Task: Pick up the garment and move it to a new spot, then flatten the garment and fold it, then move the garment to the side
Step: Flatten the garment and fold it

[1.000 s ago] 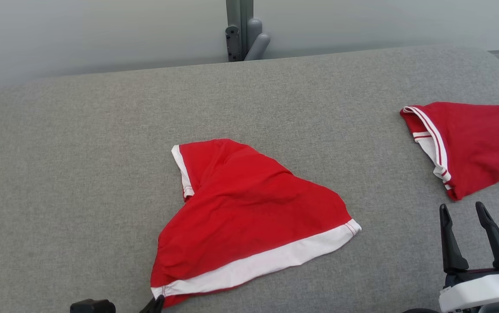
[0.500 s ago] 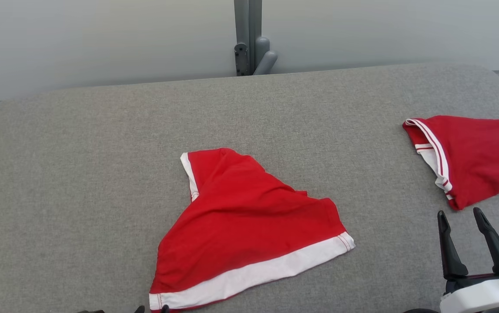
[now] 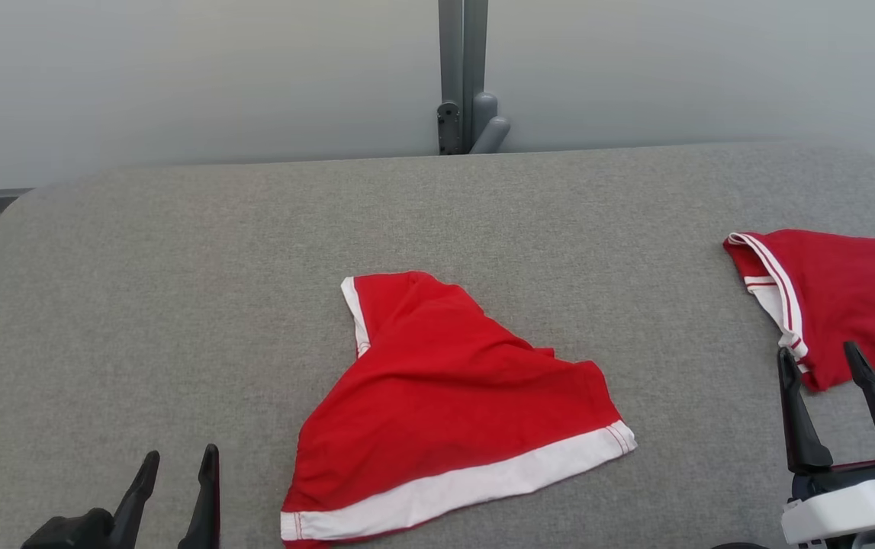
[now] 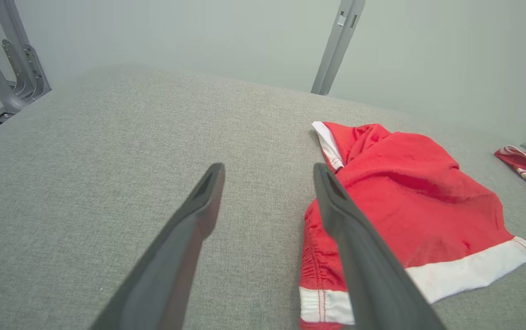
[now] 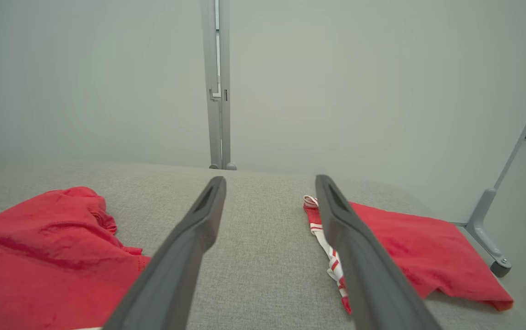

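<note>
The garment (image 3: pixel 452 396) is red with white bands, lying crumpled in a rough triangle in the middle of the grey padded table (image 3: pixel 216 267); it also appears in the left wrist view (image 4: pixel 409 197) and the right wrist view (image 5: pixel 38 252). My left gripper (image 3: pixel 178 461) stands open at the lower left, just left of the garment's near corner, holding nothing; its fingers (image 4: pixel 198 215) are spread above bare table. At the lower right my right gripper (image 3: pixel 818 362) is open and empty, in front of a second red garment (image 3: pixel 841 293).
The second red garment (image 5: pixel 405 247) with white striped trim lies at the table's right edge. A grey metal post (image 3: pixel 461 76) rises behind the table's far edge against a pale wall. A frame leg with a caster (image 5: pixel 492 243) stands off the right side.
My left gripper let go of the garment's near corner, opened and drew back to the left. The garment settled on the table. The head camera tilted, shifting the whole picture down and right.
</note>
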You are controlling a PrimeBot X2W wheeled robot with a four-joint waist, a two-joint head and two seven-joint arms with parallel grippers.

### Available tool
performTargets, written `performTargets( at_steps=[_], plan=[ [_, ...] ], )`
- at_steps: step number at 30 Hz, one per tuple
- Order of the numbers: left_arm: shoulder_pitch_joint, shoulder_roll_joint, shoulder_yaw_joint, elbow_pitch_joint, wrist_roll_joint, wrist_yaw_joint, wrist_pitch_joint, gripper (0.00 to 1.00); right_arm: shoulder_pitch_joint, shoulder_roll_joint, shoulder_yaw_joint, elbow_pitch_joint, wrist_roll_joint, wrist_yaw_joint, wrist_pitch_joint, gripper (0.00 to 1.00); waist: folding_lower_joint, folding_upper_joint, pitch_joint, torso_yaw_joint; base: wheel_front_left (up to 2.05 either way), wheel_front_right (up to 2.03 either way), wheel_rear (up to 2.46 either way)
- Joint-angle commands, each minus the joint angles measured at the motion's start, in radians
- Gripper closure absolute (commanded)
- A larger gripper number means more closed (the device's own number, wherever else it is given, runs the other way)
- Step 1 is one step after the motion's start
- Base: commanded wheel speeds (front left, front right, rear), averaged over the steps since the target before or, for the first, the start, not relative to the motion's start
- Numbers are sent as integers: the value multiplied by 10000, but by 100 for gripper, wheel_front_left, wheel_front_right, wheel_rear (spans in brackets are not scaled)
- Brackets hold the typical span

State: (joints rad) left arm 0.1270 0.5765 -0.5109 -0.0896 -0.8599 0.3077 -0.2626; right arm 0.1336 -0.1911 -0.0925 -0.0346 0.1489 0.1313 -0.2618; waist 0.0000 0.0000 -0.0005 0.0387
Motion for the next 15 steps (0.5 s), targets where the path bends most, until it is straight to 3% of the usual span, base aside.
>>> performTargets(
  at_steps=[1,8,15],
  plan=[
    [199,-167,237,-59,538,-75,-20,0,-9,60,-14,-38,-69,-12,-41,0,0,0,-59,176,0,0,0],
    [472,-1467,1768,273,2945,-922,-20,0,-91,363,173,225,-106,-12,-41,0,0,0,-131,610,0,0,0],
    [794,-2821,2899,1324,4292,-2665,-12,0,-172,684,433,874,-160,-12,-40,0,0,0,-231,845,0,0,0]
  ],
)
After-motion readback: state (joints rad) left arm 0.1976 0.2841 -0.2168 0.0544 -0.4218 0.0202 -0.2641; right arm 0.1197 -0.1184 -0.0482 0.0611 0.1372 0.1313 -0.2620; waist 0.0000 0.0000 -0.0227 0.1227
